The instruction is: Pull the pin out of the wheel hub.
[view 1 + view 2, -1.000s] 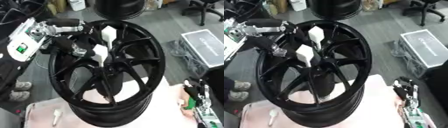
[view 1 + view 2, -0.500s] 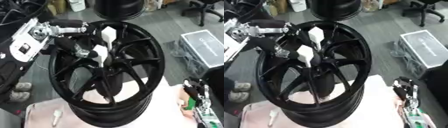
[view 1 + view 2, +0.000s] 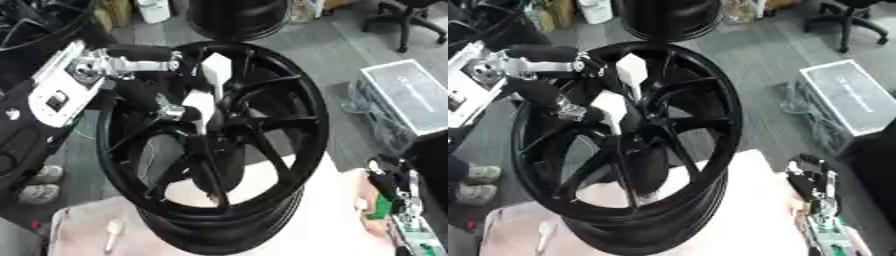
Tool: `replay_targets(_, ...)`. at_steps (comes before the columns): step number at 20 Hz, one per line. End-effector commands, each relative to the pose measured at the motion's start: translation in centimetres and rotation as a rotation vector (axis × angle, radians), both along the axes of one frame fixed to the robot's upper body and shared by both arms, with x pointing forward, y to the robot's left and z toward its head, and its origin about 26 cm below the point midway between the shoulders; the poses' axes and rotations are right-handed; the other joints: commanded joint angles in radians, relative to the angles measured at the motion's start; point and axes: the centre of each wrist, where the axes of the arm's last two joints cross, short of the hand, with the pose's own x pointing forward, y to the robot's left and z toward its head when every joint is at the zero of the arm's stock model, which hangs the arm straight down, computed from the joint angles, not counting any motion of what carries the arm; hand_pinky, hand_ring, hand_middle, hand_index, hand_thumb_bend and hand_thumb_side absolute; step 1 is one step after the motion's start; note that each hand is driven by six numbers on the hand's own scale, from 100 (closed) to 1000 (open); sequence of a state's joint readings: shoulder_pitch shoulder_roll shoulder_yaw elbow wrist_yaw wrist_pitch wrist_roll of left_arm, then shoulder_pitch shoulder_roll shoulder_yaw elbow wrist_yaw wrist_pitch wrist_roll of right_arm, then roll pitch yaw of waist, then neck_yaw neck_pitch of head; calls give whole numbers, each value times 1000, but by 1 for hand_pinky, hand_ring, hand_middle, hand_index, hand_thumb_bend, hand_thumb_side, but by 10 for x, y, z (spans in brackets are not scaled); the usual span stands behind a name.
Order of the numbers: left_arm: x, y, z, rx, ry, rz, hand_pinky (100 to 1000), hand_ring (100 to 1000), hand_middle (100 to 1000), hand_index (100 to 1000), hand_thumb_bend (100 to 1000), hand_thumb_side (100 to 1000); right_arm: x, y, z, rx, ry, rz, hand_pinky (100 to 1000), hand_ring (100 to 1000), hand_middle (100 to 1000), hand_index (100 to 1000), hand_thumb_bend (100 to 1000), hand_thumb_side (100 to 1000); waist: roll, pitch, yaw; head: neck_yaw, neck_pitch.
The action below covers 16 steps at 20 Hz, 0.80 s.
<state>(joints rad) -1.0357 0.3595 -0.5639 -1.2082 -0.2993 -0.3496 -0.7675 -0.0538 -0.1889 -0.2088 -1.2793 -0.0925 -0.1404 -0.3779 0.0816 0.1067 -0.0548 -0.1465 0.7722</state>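
Left hand (image 3: 188, 107) up at the hub (image 3: 219, 122), black fingers (image 3: 215, 70) bent, grasping nothing visible. Pin itself white and block-headed, seated just at the fingertips. Right hand (image 3: 811, 182) idle low right, fingers relaxed. Pulling not yet done.

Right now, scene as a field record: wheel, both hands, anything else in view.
wheel hub: black multi-spoke rim, lying flat on a pale pink surface
left hand: at the spokes near the hub centre, black-tipped fingers at a white block-headed pin
pin: white, block-headed; at the left hand's fingertips
right hand: idle at lower right, fingers up
other: grey case on the floor at right; small pale object on the pink surface, lower left
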Motion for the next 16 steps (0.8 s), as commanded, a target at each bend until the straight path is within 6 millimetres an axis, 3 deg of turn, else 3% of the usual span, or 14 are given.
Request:
replay_targets(1, 1, 0, 6, 128, -50, -159, 547, 513, 746, 837, 391, 751, 4, -3, 6, -16, -16, 11, 405, 416, 680, 625, 100, 100, -4, -16, -1, 2, -2)
replay_targets(8, 2, -3, -1, 145, -46, -165, 547, 506, 730, 830, 367, 716, 4, -2, 6, -17, -16, 14, 405, 416, 680, 624, 100, 100, -4, -17, -5, 3, -2)
replay_targets(16, 4, -3, -6, 156, -43, -169, 543, 497, 681, 802, 293, 617, 5, -2, 7, -18, -16, 18, 405, 416, 680, 624, 100, 100, -4, -14, -6, 4, -2)
